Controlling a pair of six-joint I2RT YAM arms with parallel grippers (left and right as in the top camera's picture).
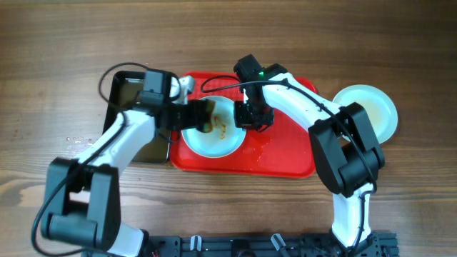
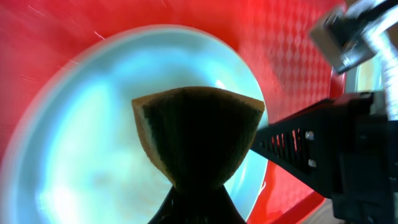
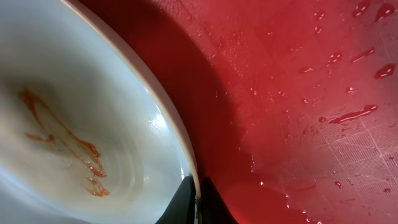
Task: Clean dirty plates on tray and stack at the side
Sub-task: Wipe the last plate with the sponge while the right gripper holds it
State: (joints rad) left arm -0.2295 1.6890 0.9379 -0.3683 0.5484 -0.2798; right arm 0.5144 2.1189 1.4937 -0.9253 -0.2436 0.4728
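Two claws at one plate [image 1: 214,139] on the left half of the red tray [image 1: 285,153].
Left claw [image 1: 196,114] is clamped narrow on a brown-edged dark sponge [image 2: 199,134], which is held over the plate's far-left part. Right claw [image 1: 246,114] pinches the plate's right rim, fingertips [image 3: 186,202] tight on the edge. A brown sauce squiggle [image 3: 62,137] lies inside the plate near its middle. Water drops [image 3: 354,115] sit on the bare tray floor to the right. A second plate [image 1: 371,107] rests on the table [image 1: 64,43] just off the tray's right end. A black tray [image 1: 128,89] lies left of the red one, partly under the left arm.
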